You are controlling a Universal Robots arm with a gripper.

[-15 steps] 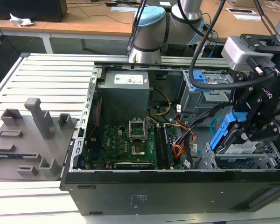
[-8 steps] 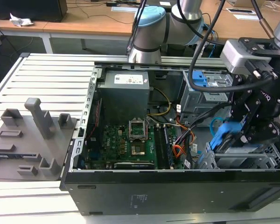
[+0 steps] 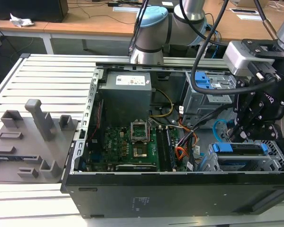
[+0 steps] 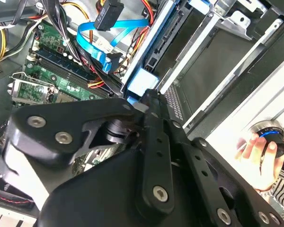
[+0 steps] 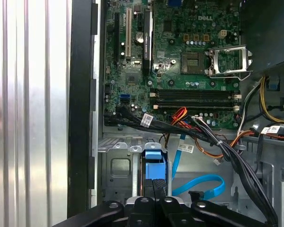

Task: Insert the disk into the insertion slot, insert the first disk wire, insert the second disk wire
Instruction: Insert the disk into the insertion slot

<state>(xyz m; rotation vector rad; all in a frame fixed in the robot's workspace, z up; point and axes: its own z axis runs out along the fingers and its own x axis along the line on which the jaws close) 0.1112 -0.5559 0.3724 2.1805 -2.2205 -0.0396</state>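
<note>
The disk (image 3: 240, 149), in its blue carrier frame (image 5: 152, 160), sits in the insertion slot (image 3: 276, 160), the low grey cage (image 5: 114, 166) at the case's corner on the exterior view's right. My gripper (image 3: 240, 136) hangs right above it. In both wrist views its black fingers (image 5: 149, 185) stand shut together, tips at the carrier's blue end (image 4: 141, 83). The second disk wire (image 5: 204, 182), a light-blue flat cable, curls loose beside the cage with its dark plug (image 5: 197, 194) free. It also loops over the case floor. I cannot tell which dark wire is the first disk wire.
A bundle of black and red-orange wires (image 5: 189, 127) crosses between the motherboard (image 5: 180, 56) and the cage. The taller grey bay with blue latch (image 3: 206, 82) stands behind. A person's hand (image 4: 255, 153) rests on a black knob with a blue ring outside the case. Grey fixtures (image 3: 35, 137) lie on the exterior view's left.
</note>
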